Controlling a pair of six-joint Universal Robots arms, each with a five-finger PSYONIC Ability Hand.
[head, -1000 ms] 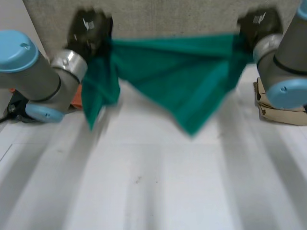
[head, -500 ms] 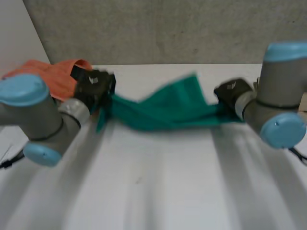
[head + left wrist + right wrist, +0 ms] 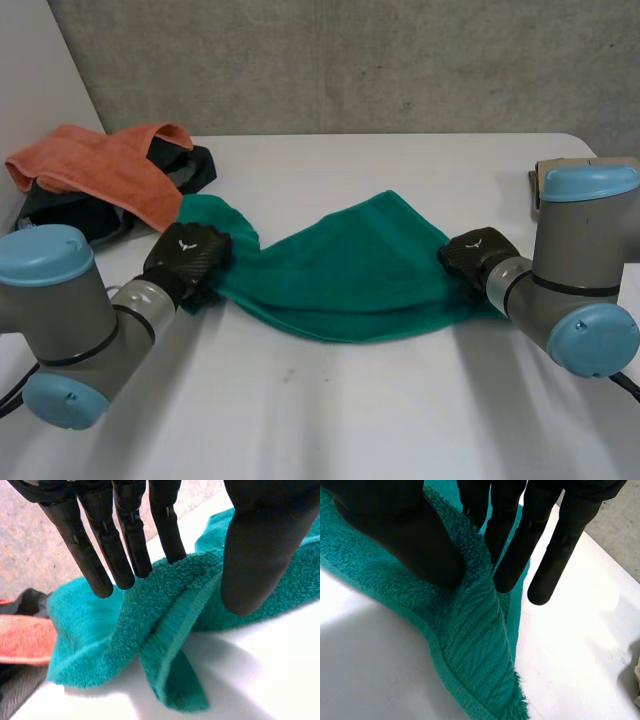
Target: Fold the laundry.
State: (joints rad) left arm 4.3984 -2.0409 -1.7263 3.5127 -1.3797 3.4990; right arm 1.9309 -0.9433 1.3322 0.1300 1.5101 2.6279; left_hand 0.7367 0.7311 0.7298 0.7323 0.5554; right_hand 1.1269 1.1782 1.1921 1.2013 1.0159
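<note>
1 second ago the green towel (image 3: pixel 350 270) was hanging in the air, stretched between the 2 hands, with a loose part drooping below. Since then both arms have come down and toward the robot, and now the towel lies on the bench (image 3: pixel 330 400) between them, doubled on itself, with the far layer thrown up into a peak in the middle. The left hand (image 3: pixel 188 262) is at the towel's left end and the right hand (image 3: pixel 475 255) at its right end. In each wrist view a ridge of cloth stands between nearly straight fingers on one side and the thumb on the other, so each hand has its end pinched, not released. For the task, I judge that the towel is laid down for a first fold, but the layers do not look aligned: the near edge curves and the left end is bunched. Probably some smoothing or pulling is needed before the next fold. The orange towel (image 3: pixel 110 170) and a dark garment (image 3: pixel 195 170) wait at the far left corner, just beside the green one.
</note>
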